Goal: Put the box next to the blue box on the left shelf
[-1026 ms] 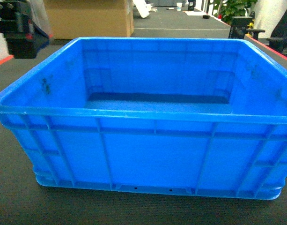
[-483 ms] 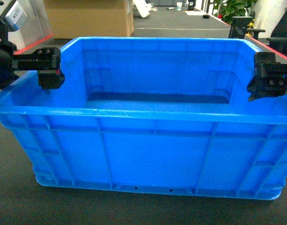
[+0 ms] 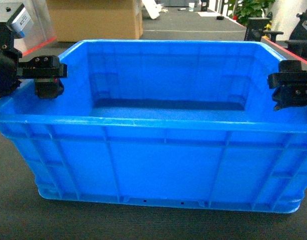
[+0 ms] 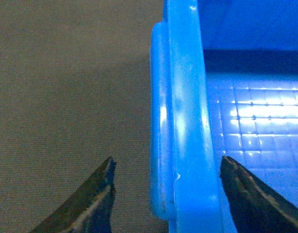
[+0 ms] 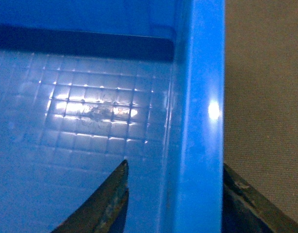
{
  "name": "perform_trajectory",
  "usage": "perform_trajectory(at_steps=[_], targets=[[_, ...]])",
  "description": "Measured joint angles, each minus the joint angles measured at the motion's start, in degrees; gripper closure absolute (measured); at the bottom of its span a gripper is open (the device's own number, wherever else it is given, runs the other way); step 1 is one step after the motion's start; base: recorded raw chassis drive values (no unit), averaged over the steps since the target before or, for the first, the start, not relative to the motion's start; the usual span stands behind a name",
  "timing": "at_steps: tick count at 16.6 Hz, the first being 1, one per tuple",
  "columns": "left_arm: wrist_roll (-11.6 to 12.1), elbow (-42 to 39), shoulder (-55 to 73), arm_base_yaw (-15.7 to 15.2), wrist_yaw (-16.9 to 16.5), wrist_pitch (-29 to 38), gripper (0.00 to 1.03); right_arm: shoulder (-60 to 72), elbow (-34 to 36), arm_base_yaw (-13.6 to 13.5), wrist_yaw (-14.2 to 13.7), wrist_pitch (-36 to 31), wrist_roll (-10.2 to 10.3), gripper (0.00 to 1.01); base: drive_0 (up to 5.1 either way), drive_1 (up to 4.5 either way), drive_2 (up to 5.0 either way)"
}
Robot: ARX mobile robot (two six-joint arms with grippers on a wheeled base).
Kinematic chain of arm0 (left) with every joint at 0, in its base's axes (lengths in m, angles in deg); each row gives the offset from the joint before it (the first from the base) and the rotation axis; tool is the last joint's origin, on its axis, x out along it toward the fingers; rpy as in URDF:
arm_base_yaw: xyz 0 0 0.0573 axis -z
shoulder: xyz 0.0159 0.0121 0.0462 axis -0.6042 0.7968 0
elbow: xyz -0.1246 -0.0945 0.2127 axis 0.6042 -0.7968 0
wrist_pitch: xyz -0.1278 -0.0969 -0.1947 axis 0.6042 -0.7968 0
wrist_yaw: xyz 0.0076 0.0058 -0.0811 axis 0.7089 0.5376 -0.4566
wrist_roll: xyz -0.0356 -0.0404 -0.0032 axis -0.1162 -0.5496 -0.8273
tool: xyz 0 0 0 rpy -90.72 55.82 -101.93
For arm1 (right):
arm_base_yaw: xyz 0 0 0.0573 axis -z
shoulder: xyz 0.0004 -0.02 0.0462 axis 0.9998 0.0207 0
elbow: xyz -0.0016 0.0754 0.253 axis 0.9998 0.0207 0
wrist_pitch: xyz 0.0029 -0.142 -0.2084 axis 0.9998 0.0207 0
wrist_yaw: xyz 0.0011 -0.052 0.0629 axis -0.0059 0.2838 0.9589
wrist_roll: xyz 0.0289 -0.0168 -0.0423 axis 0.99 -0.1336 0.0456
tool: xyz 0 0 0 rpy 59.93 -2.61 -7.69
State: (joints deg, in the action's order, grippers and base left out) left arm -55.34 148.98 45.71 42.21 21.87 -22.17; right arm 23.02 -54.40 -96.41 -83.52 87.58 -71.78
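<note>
I've got the box (image 3: 163, 125) sitting on the dark mat (image 3: 23, 220) right in front of the rig, long side facing me, both arms set at its short ends — clearly staged for a two-handed lift by the rim. Left gripper (image 4: 166, 194) is spread wide and straddles the left rim: one finger outside over the mat, the other inside over the floor, neither touching plastic yet, nothing held. Right gripper (image 5: 175, 204) same story on the right rim — inner finger above the grid floor, outer finger beyond the wall, open, empty. In the head view both hang just above rim height, so I judge the next step is to drop and pinch each wall. Box is bright-blue moulded plastic, thick rounded rim, vertical ribs on the outer walls, embossed square grid on the floor with glossy glare, some dark scuffs on the left wall. Mat is matte, fine woven texture. Cardboard carton (image 3: 95, 20) stands far behind. Left shelf isn't in view from here.
</note>
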Motion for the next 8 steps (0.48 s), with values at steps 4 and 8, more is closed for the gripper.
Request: perform_trajectory(at_steps=[4,8], targets=[[0.9,-0.8,-0.7,0.2,0.3,1.2,0.76,-0.8,2.0,0.1,-0.9,-4.4,0.3,0.78,0.0,0.00,0.0],[3.5,-11.8,-7.9,1.6,4.7,14.4,0.82,-8.5,12.2,-1.8,-3.1,-18.9,-0.7,0.79,0.0,0.00,0.0]])
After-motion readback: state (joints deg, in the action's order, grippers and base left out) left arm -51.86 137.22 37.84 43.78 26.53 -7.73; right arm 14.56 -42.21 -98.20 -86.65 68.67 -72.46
